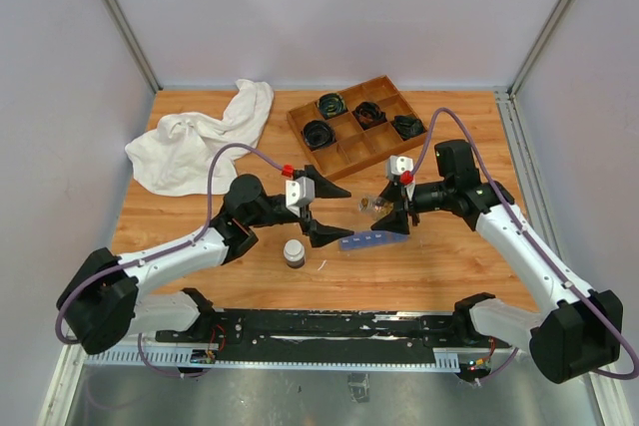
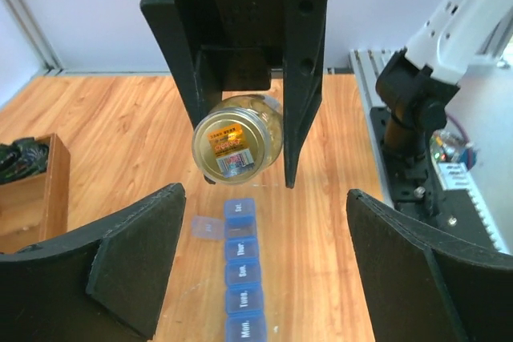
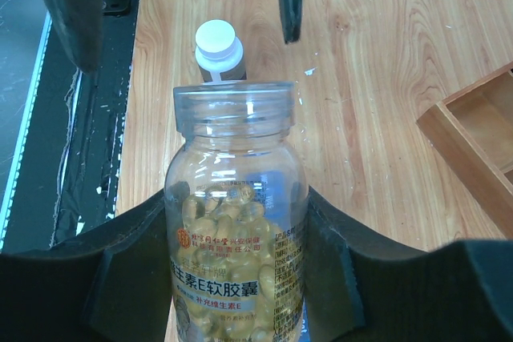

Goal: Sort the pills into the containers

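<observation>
On the wooden table [image 1: 200, 246], a white cloth [image 1: 200, 137] lies upper left and a divided wooden tray [image 1: 351, 145] upper centre. Your left gripper [image 1: 342, 213] is spread wide and holds nothing. Your right gripper [image 3: 236, 278] is clamped on a clear capless capsule bottle [image 3: 236, 198]. The bottle's mouth points toward the left gripper, and the pills [image 3: 220, 214] are all inside it.

The blue pill organizer [image 2: 240, 278] lies below the bottle at lower centre of the left wrist view. Only one lid near its upper end is flipped open. A small white-capped bottle [image 3: 218, 50] stands nearby.

Tip too steeply and capsules will likely pour out together, overshoot the narrow compartment and roll away. Nothing steadies the strip, so a nudge could shift it.
</observation>
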`<state>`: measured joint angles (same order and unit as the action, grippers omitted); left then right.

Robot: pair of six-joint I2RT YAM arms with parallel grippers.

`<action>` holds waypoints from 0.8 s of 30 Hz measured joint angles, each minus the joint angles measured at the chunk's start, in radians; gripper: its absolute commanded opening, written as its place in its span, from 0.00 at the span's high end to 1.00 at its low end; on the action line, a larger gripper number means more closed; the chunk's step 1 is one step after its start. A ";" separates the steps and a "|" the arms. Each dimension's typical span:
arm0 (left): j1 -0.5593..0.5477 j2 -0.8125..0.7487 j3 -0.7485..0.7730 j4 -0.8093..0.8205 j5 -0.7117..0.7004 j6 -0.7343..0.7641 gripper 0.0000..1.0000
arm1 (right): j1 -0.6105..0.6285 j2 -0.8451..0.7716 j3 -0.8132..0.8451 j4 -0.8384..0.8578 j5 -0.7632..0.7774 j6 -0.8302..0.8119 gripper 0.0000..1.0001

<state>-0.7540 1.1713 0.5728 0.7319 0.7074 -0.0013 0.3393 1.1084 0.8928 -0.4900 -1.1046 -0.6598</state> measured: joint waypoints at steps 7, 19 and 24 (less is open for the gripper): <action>0.000 0.095 0.028 0.042 0.051 0.108 0.16 | 0.000 0.005 0.000 -0.005 -0.003 -0.003 0.99; 0.012 0.167 0.108 0.074 0.050 0.101 0.28 | 0.000 0.005 0.000 -0.005 -0.004 -0.003 0.99; 0.012 0.182 0.108 0.113 0.055 0.070 0.28 | 0.000 0.005 0.000 -0.005 -0.004 -0.003 0.99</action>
<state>-0.7418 1.3537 0.6807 0.8444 0.7628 0.0689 0.3393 1.1130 0.8928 -0.4950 -1.1088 -0.6632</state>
